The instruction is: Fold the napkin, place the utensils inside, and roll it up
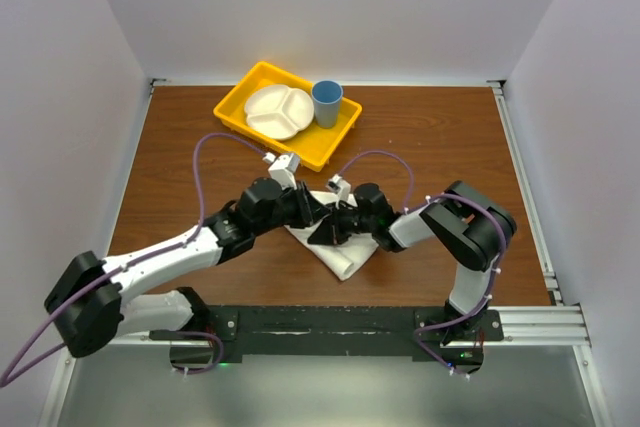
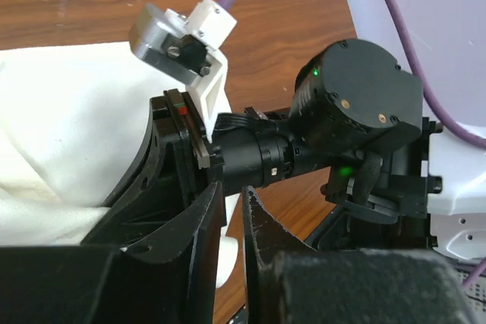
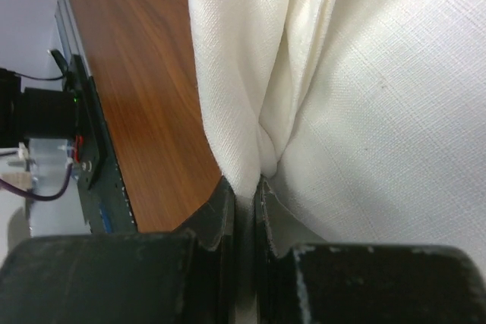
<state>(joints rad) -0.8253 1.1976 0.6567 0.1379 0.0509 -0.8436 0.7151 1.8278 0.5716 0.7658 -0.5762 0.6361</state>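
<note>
Nearest the camera in the top view, the two arm bases sit along the bottom edge, and both arms reach in to meet in the middle of the wooden table (image 1: 450, 147). That's where the napkin (image 1: 345, 259) is: a rumpled white cloth lying on the wood at frame centre, partly hidden under the two grippers, with a rolled-looking end poking out toward the bottom.

The right gripper (image 3: 244, 195) is clenched on it. Its wrist view shows a vertical fold of the cloth pinched tight between the two black fingers, with cloth filling the right side of the frame and bare wood at the upper left.

The left gripper (image 2: 231, 202) comes in from the left. Its fingers are nearly together with a sliver of white cloth visible through the gap, but that's well below them and it isn't grasping the napkin. The rest of the cloth spreads across the left of that view, and the right arm's wrist (image 2: 357, 111) is just beyond the fingertips.

Further back, at upper centre of the top view, there's a yellow tray (image 1: 343, 130) sitting at an angle, well apart from the napkin. It holds a white divided plate (image 1: 275, 110) on the left and a blue cup (image 1: 327, 102) standing upright just beside the plate on the right. I can't tell if the cup has anything in it.
</note>
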